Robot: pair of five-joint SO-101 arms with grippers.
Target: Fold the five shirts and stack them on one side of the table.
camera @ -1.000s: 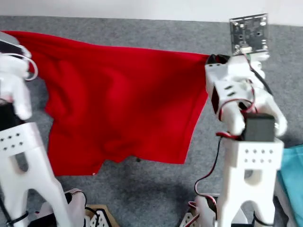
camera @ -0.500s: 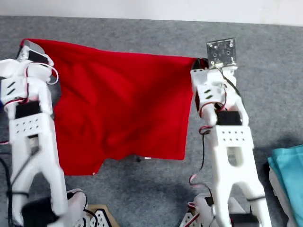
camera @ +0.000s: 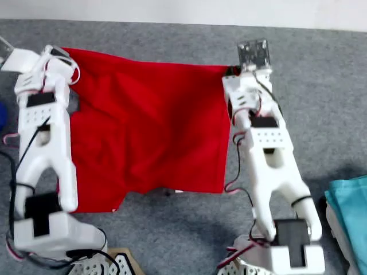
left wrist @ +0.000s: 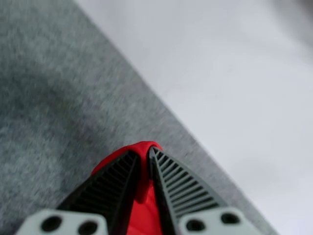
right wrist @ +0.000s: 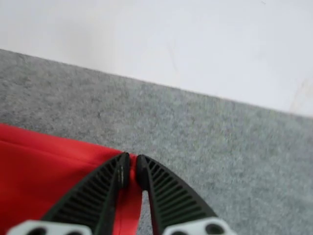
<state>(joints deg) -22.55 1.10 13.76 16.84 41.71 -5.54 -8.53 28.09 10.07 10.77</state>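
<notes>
Both arms have dropped away from the camera and moved toward each other in the frame, drawing the red fabric shirt [camera: 149, 126] narrower and flatter on the grey felt table [camera: 172, 34]. At upper left, the left gripper [camera: 57, 52] is clamped on one shirt corner. Right of centre, the right gripper [camera: 232, 71] pinches the other. A teal garment [camera: 350, 217] lies at the lower right edge.
</notes>
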